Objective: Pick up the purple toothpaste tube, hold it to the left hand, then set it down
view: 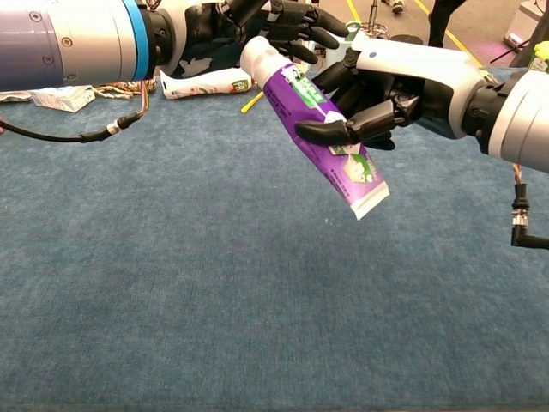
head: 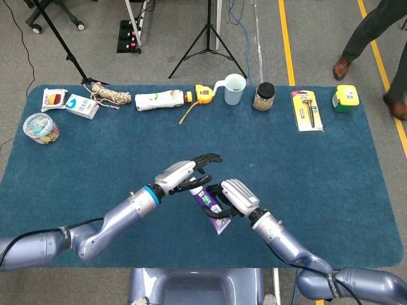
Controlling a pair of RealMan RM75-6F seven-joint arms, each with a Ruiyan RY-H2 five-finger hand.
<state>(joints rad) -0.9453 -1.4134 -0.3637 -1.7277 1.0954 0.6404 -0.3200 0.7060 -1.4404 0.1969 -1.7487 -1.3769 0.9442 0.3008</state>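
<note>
The purple toothpaste tube (head: 210,206) (view: 319,125) hangs above the blue table (head: 331,178), tilted, with its white cap up and to the left and its crimped end down. My right hand (head: 234,196) (view: 388,89) grips it around the middle. My left hand (head: 188,175) (view: 230,27) has its fingers spread right at the cap end, thumb over the cap and fingers beyond it. Whether they touch the cap I cannot tell. Both hands are near the table's front middle.
Along the far edge stand a clip jar (head: 41,128), snack packets (head: 68,101), a rope bundle (head: 112,96), a white bottle (head: 159,100), a yellow tape measure (head: 203,94), a pitcher (head: 233,89), a jar (head: 263,96), a razor pack (head: 307,110) and a green box (head: 345,98). A person walks past the far right corner.
</note>
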